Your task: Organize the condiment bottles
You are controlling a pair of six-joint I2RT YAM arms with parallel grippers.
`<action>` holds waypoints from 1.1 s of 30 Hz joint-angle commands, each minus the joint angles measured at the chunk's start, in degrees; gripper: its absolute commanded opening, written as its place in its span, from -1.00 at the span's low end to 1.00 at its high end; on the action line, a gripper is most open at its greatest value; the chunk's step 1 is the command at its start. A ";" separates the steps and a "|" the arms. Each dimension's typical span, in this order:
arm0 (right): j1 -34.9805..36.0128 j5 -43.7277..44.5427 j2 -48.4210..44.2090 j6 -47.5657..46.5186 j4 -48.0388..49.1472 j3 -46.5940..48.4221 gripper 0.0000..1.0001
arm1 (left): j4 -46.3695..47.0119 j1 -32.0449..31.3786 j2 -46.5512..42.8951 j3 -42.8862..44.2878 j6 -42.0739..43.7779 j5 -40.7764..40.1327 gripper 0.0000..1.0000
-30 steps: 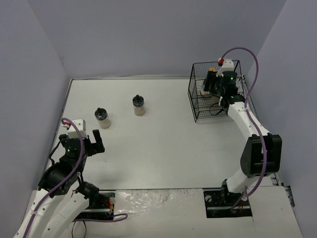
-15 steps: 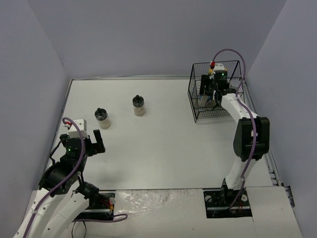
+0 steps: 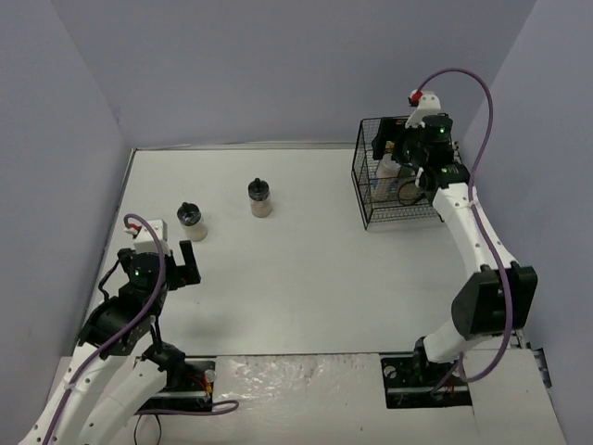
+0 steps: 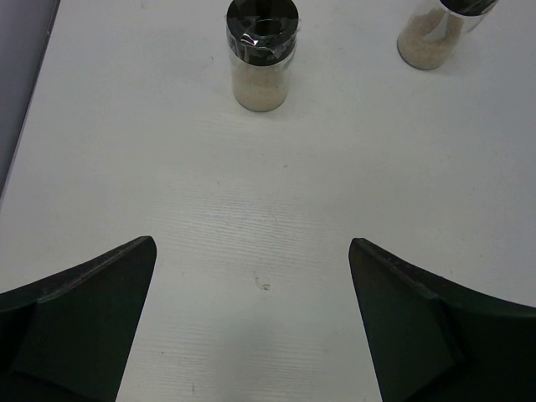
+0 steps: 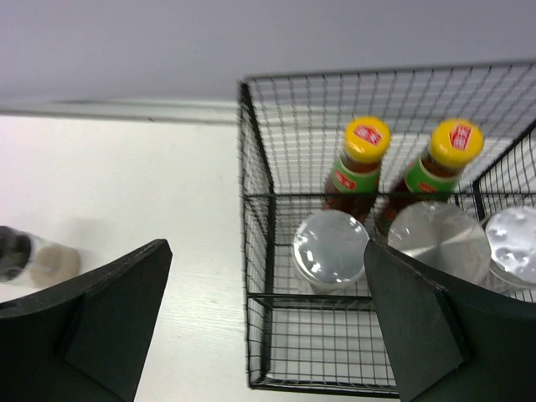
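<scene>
Showing unreadable red cap marks, sauce bottles [image 5: 366, 159] stand in the basket [image 5: 244, 167]; left hand [image 4: 251, 241] and right hand [image 5: 268, 244] gape empty.

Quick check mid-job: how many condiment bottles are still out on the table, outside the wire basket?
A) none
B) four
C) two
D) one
C: one black-capped shaker and a second shaker stand on the table, well to the left of the wire basket.
</scene>
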 commanded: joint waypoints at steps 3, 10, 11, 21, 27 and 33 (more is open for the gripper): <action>6.52 -4.42 -12.30 -1.62 3.18 -5.16 0.94 | 11.01 0.67 10.42 2.30 -5.46 -3.68 0.94; 9.51 -7.91 -18.78 2.45 6.38 -13.94 0.96 | 18.74 7.27 33.78 13.79 -7.91 -1.88 0.94; 9.68 -8.26 -19.69 2.77 6.75 -15.05 0.97 | 19.44 8.27 37.33 15.52 -7.88 -1.70 0.94; 10.20 -9.03 -27.35 2.54 7.52 -22.78 1.00 | 20.40 15.11 60.61 29.80 -7.22 0.75 0.94; 10.13 -9.02 -28.41 2.36 7.36 -24.07 1.00 | 20.06 17.02 65.78 32.41 -6.87 2.36 0.94; 10.13 -9.28 -27.52 2.24 7.53 -24.18 1.00 | 19.72 16.80 67.88 32.62 -5.01 8.04 0.10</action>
